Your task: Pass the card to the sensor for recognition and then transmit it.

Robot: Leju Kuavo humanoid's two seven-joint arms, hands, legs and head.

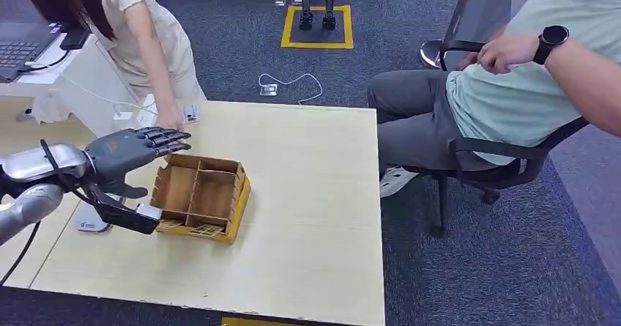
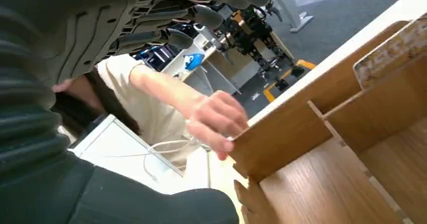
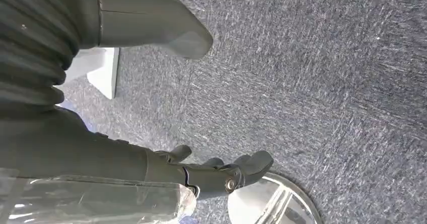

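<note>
My left hand hovers over the table's left side, just beyond the far left corner of an open wooden box. Its fingers are stretched out flat and hold nothing. A person's hand rests on the table just past those fingers, beside a small white card. In the left wrist view the same person's hand is at the box wall, under my spread fingers. A white sensor pad lies left of the box, partly behind my arm. My right hand hangs over carpet, holding nothing.
The light wooden table has free surface right of the box. A seated person in an office chair is close to its right edge. The standing person leans in at the far left, by a white desk with a laptop.
</note>
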